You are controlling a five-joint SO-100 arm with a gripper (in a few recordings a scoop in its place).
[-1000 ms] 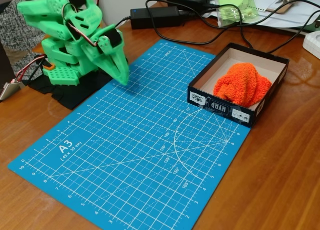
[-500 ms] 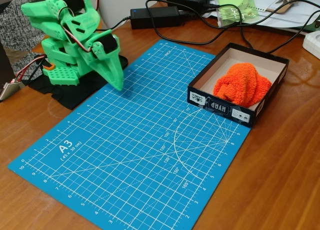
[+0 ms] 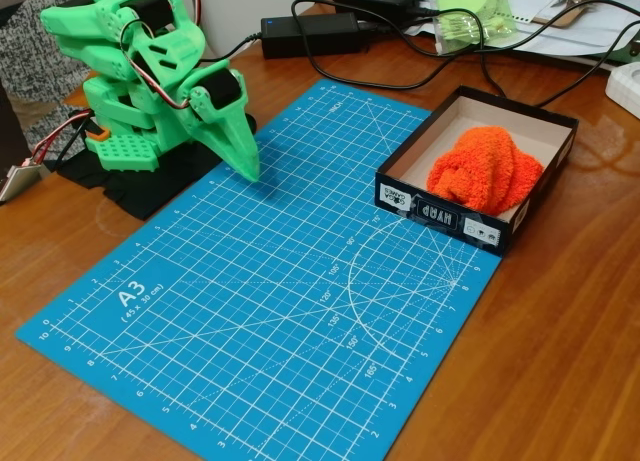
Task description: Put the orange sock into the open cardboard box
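the orange sock [image 3: 484, 169] lay inside the open cardboard box [image 3: 437, 214], so the task looked done. the green fingers [image 3: 250, 168] were pressed together, empty, folded over the blue mat [image 3: 250, 311]; only resting remained.

The orange sock [image 3: 485, 171] lies inside the open cardboard box [image 3: 447, 217]; the gripper [image 3: 249, 169], closed, is well apart.

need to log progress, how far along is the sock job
Looks done: the orange sock lies inside the open cardboard box. Nothing is in hand: the gripper is shut and empty, folded back near the arm's base, tip over the blue cutting mat. Nothing appears left to do.
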